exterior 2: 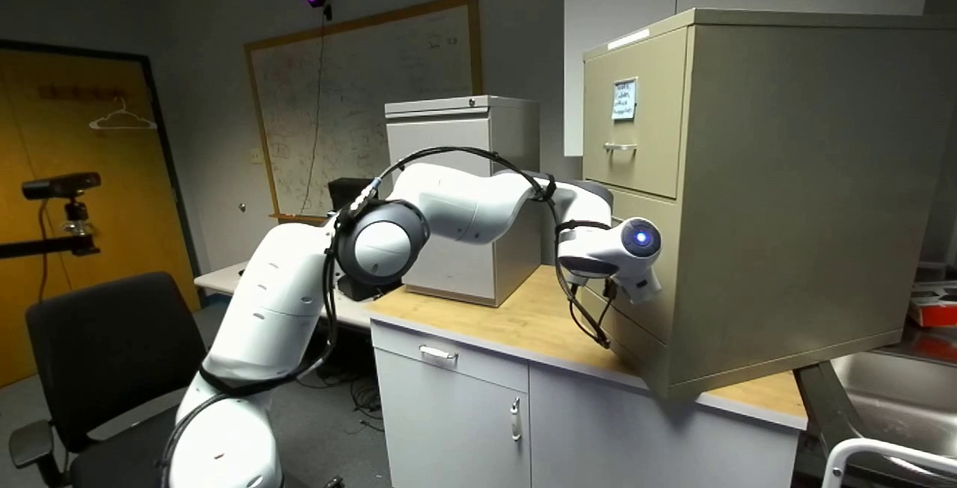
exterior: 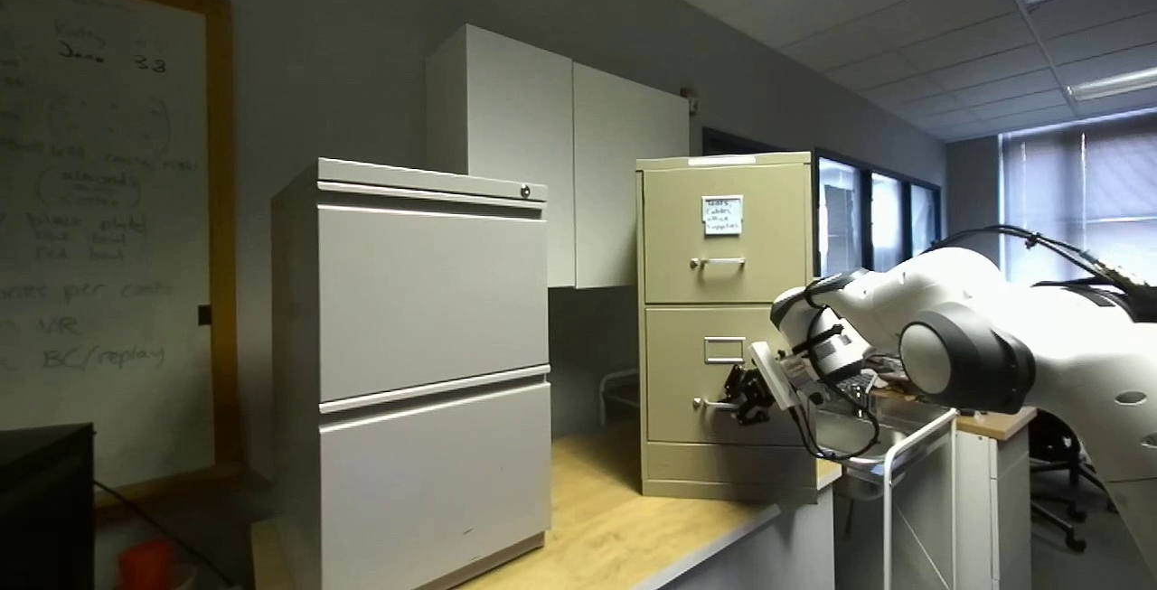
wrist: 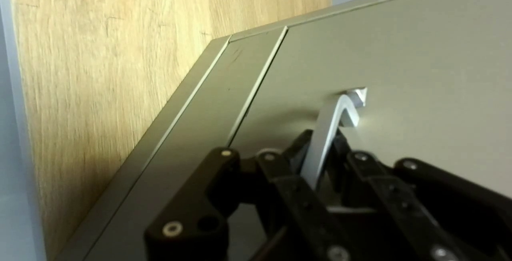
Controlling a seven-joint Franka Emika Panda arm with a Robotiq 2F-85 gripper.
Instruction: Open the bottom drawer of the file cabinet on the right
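The tan file cabinet [exterior: 723, 489] stands upright on the wooden counter; its side shows in an exterior view [exterior 2: 807, 196]. Its bottom drawer [exterior: 676, 364] looks flush with the cabinet front, and its plain front fills much of the wrist view [wrist: 420, 73]. A silver bar handle [exterior: 714, 405] sits low on that drawer; it also shows in the wrist view [wrist: 327, 127]. My black gripper [exterior: 737, 400] has one finger on each side of the handle bar, closed around it in the wrist view [wrist: 321, 147]. The arm hides the gripper in an exterior view.
A wider grey two-drawer cabinet [exterior: 434, 301] stands beside the tan one on the wooden counter [exterior: 601, 527]. Wall cupboards [exterior: 520, 147] hang behind. A white-railed cart [exterior: 890, 472] stands near the arm. A black office chair [exterior 2: 112, 331] is near the arm's base.
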